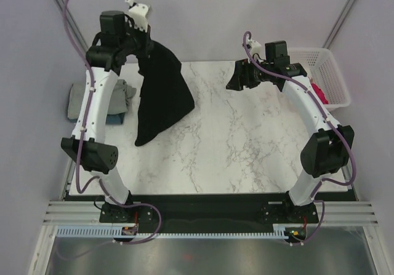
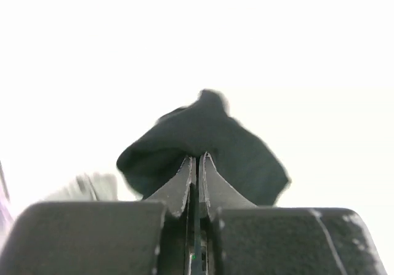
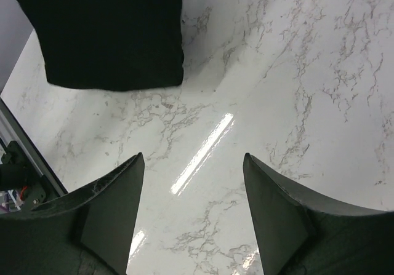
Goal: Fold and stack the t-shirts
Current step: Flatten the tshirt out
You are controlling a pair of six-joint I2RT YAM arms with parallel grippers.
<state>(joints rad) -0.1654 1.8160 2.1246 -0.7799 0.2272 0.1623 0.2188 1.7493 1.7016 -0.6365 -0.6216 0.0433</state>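
The left wrist view shows the left gripper (image 2: 197, 158) with its jaws pressed together on a bunched fold of the black t-shirt (image 2: 203, 133). From the top view, that shirt hangs from the gripper over the far left part of the marble table (image 1: 246, 139), its lower end well in from the left edge. The right wrist view shows the right gripper (image 3: 192, 157) with jaws spread wide, holding nothing, above bare marble. A white lattice basket (image 1: 335, 72) at the far right corner holds a crimson-pink t-shirt (image 1: 318, 92). Grey (image 1: 126, 93) and blue (image 1: 114, 119) t-shirts lie at the left edge.
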